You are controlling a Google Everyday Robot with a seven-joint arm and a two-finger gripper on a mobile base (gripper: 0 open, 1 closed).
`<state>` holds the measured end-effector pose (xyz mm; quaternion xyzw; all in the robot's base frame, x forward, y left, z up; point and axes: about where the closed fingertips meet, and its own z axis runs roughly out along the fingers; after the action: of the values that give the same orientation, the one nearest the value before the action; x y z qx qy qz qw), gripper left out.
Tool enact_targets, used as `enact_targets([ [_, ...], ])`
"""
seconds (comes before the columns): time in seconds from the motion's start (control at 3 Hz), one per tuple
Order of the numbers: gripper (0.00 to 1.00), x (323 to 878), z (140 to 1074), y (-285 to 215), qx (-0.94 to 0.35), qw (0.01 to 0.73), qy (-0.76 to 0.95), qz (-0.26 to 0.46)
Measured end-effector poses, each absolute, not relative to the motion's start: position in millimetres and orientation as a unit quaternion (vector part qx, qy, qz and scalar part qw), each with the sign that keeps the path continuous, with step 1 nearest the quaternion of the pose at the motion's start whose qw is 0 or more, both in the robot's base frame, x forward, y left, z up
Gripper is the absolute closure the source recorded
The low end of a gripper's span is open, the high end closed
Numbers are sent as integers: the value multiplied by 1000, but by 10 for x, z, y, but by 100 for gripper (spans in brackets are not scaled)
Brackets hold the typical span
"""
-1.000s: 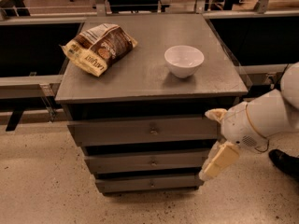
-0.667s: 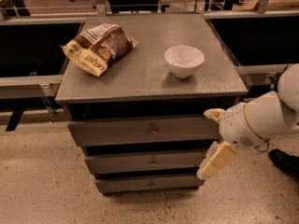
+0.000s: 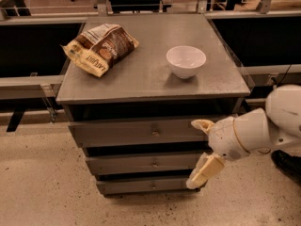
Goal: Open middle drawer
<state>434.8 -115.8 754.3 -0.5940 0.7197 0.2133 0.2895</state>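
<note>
Hovers with hand spread wide at right end of shut middle drawer (knob untouched); white bowl, snack bag on worktop.

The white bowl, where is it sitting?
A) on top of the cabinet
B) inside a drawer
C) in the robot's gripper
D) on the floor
A: the white bowl stands on the cabinet top, to the right of the chip bag. The gripper is open and empty, lower down at the right end of the drawer fronts, beside the middle drawer.
</note>
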Motion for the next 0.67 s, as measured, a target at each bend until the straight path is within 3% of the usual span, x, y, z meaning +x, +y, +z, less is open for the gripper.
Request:
enact_targets([
  [0.33, 0, 4433, 7573, -1313, -572, 347, 715, 203],
  [0.67, 0, 4413, 7576, -1343, -577, 341, 715, 198],
])
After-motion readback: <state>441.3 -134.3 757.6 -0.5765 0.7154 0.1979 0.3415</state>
